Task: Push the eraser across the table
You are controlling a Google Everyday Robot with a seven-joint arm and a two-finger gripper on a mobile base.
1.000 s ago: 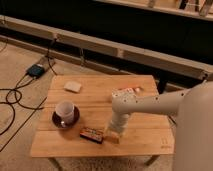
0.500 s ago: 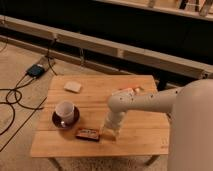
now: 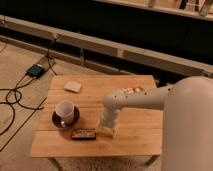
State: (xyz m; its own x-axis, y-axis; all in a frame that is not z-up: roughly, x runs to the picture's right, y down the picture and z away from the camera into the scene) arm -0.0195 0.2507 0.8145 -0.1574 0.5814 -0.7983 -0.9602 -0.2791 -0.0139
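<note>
Now the gripper [image 3: 107,130] is hovering low over the table [image 3: 130,142], just beside the eraser [image 3: 83,134]. The eraser is lying lengthwise toward the gripper, with the cup [image 3: 65,111] just behind it.

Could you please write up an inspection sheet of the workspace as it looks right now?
Surface: table, light wooden planks, low.
Job's things: eraser lies flat near the front edge, just in front of the saucer.
Clutter: white cup on a dark saucer; pale square pad at the back left; white package at the back, partly behind the arm.
Grippers: gripper down at the tabletop, immediately right of the eraser.
Cables: black cables on the floor to the left, running to a small dark box.
Surroundings: carpeted floor, dark wall with a pale ledge behind.
</note>
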